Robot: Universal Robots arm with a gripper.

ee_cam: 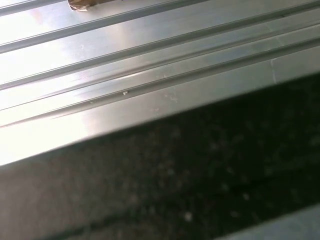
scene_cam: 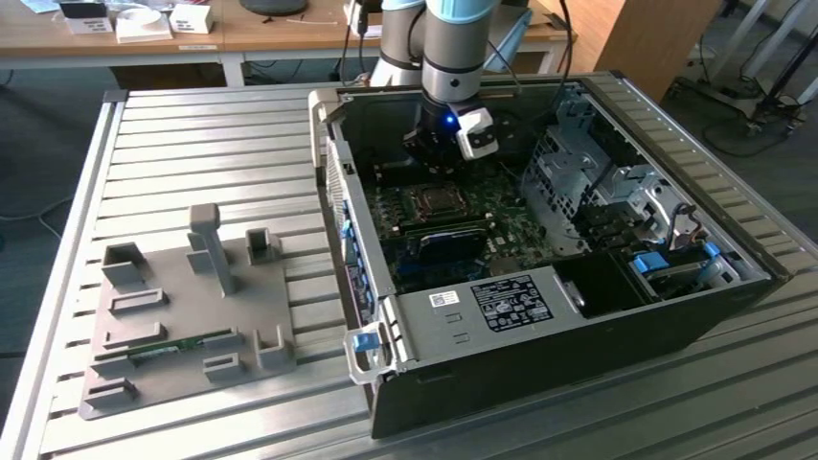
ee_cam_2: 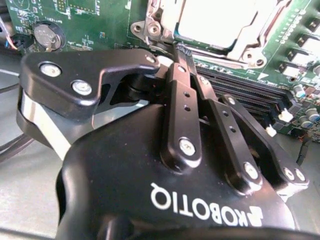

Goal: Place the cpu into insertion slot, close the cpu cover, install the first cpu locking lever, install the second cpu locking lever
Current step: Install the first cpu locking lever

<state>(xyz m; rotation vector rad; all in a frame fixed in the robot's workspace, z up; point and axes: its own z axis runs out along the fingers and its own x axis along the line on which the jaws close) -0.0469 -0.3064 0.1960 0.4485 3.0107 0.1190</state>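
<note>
Black hand (ee_cam_2: 182, 50) clenched with fingertips together, tips at cpu cover (ee_cam_2: 220, 25) edge, memory slots (ee_cam_2: 245, 95) just beside.

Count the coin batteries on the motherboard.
1. In the second wrist view, a round coin battery sits on the green motherboard, off to one side of the gripper, whose body could hide others.

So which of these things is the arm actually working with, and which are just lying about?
Part of the job:
- cpu, seated in the insertion slot
- cpu cover, lying down over it
- gripper, at the socket's edge

Just lying about:
- grey fixture plate on the table
- coin battery
- memory slots
- drive cage
</note>
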